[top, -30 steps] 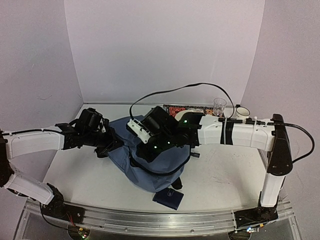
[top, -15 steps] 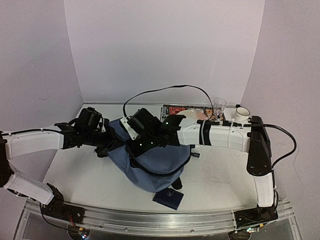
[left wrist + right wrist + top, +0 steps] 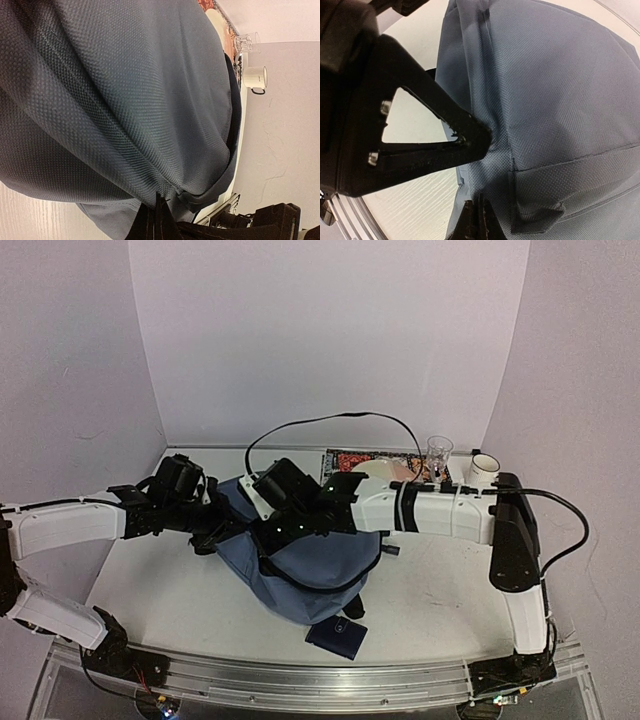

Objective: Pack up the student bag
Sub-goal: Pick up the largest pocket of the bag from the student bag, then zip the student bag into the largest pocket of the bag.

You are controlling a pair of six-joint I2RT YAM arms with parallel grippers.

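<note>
The student bag (image 3: 312,570), slate-blue with black straps, lies slumped in the middle of the table. My left gripper (image 3: 226,530) is shut on a fold of its fabric at the bag's left side; that weave (image 3: 125,100) fills the left wrist view, with the closed fingers (image 3: 150,227) at the bottom. My right gripper (image 3: 263,536) reaches in from the right and sits just beside the left one. Its fingers (image 3: 470,225) are shut, pinching the bag's cloth (image 3: 545,90) at the edge. The left gripper's black finger (image 3: 420,135) crosses the right wrist view.
A small dark navy wallet (image 3: 337,637) lies at the bag's near end. At the back right stand a clear glass (image 3: 438,452) and a white mug (image 3: 485,466), beside a patterned flat item (image 3: 360,459). White walls enclose the table.
The right arm moved a little left over the bag, and its gripper is shut at the bag's left edge. The left gripper kept its hold and place.
</note>
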